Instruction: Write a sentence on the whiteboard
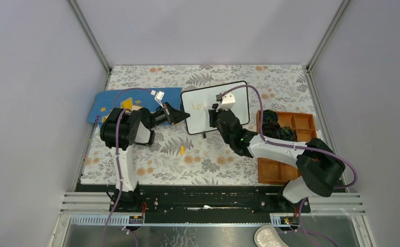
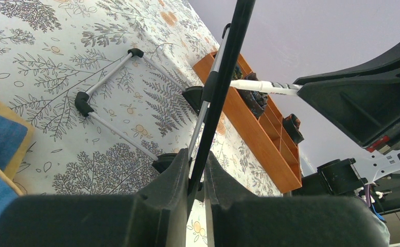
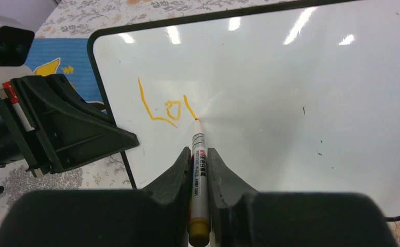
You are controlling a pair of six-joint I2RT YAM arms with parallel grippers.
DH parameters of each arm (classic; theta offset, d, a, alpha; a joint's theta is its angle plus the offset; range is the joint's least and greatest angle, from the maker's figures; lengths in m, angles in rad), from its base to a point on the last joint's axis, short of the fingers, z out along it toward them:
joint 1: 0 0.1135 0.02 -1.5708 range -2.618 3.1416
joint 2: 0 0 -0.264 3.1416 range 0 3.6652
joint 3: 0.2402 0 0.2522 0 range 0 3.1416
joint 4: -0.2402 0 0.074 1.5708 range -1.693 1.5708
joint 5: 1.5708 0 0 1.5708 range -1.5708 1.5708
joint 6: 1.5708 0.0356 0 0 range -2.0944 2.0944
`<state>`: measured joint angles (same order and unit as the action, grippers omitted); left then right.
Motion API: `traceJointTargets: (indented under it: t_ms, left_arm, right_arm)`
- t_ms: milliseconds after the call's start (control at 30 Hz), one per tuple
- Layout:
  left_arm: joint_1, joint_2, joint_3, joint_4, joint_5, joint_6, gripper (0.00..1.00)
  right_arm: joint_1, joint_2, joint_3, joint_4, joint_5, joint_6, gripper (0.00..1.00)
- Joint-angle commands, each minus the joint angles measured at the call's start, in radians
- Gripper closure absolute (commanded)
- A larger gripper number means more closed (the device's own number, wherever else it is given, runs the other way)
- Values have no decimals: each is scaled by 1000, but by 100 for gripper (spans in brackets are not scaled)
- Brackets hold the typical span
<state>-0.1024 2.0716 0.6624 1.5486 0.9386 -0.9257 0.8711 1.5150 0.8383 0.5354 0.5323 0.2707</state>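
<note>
- Whiteboard (image 1: 198, 123) stands tilted at the middle of the floral counter (image 1: 213, 159), toward the far side.
- Sentence (image 3: 167, 108) is barely begun: orange "Lo" plus one stroke of a third letter, at the board's left. Nearly all the words seem left to write.
- Right end effector (image 3: 198, 158) is clenched on an orange-ink marker (image 3: 197, 146), its tip meeting the board at that stroke's lower end.
- Left end effector (image 2: 196, 158) pinches the board's left frame edge.

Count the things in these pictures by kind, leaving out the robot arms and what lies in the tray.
whiteboard: 1
marker: 1
blue mat: 1
orange tray: 1
small orange piece: 1
Total: 5
</note>
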Motion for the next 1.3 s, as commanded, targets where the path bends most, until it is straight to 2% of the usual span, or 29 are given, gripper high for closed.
traceJointTargets:
  t_ms: [0,1000,1267]
  left_arm:
    - [-3,7,-19,53,16,9,89]
    - [-10,8,-19,54,22,10,89]
    - [-10,8,-19,54,21,11,89]
  right_arm:
    - [-15,-31,-30,-9,47,9,100]
    - [-49,2,90,-11,50,-28,100]
    - [-50,-45,47,-6,40,-16,100]
